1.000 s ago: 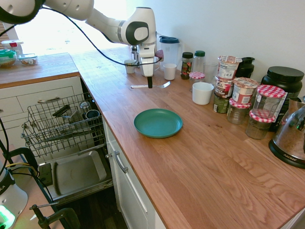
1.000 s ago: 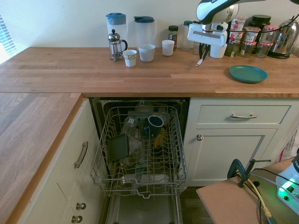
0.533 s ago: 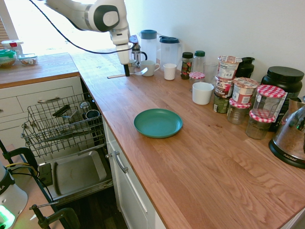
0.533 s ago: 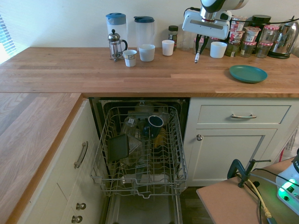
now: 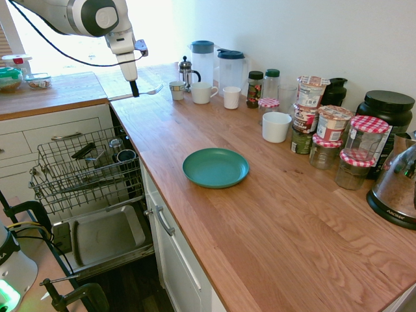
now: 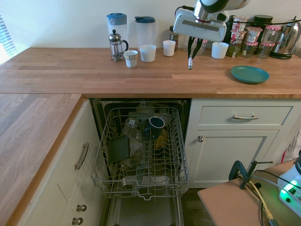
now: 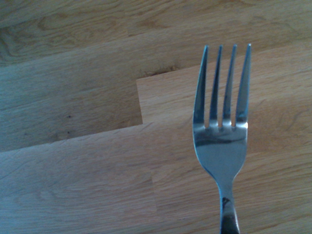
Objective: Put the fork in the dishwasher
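The gripper (image 5: 134,95) is carrying the fork (image 5: 120,97), fingers clamped around it, apparently above the counter beyond the green plate (image 5: 216,168); keeping it level and clearing the rack (image 6: 141,155) before lowering is looking wise.

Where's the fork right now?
In the first exterior view, the fork is gripped in the jaws at upper left, above the counter, left of the French press.

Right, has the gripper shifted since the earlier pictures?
Yes: against the green plate, the gripper, shut on the fork, has moved away, toward the dishwasher side.
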Controlling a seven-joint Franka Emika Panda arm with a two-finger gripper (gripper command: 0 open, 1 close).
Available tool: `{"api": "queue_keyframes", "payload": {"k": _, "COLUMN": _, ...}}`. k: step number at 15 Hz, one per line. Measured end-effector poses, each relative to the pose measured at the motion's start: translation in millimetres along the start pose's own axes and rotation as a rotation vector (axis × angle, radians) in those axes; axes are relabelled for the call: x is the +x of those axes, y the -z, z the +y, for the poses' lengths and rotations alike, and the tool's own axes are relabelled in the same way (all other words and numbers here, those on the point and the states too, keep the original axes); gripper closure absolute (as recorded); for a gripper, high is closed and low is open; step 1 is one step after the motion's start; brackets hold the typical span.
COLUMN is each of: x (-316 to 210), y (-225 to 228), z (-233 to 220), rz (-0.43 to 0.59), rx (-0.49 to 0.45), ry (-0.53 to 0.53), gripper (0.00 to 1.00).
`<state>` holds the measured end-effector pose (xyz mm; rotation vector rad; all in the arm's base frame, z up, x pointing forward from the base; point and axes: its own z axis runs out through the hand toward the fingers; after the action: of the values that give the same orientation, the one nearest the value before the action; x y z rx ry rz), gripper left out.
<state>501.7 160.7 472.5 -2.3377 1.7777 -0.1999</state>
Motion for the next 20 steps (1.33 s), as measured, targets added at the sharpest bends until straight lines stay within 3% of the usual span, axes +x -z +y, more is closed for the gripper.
{"api": "queue_keyframes", "payload": {"k": 5, "x": -34.2, "y": -11.3, "z": 13.4, "rz": -0.004, "rx": -0.007, "ry": -0.019, "gripper": 1.0}}
{"api": "queue_keyframes", "payload": {"k": 11, "x": -101.7, "y": -38.4, "z": 57.8, "rz": 0.0, "rx": -0.047, "ry": -0.069, "gripper": 1.0}}
{"api": "queue_keyframes", "payload": {"k": 20, "x": -190.5, "y": -54.7, "z": 137.0, "rz": 0.023, "rx": -0.071, "ry": -0.042, "gripper": 1.0}}
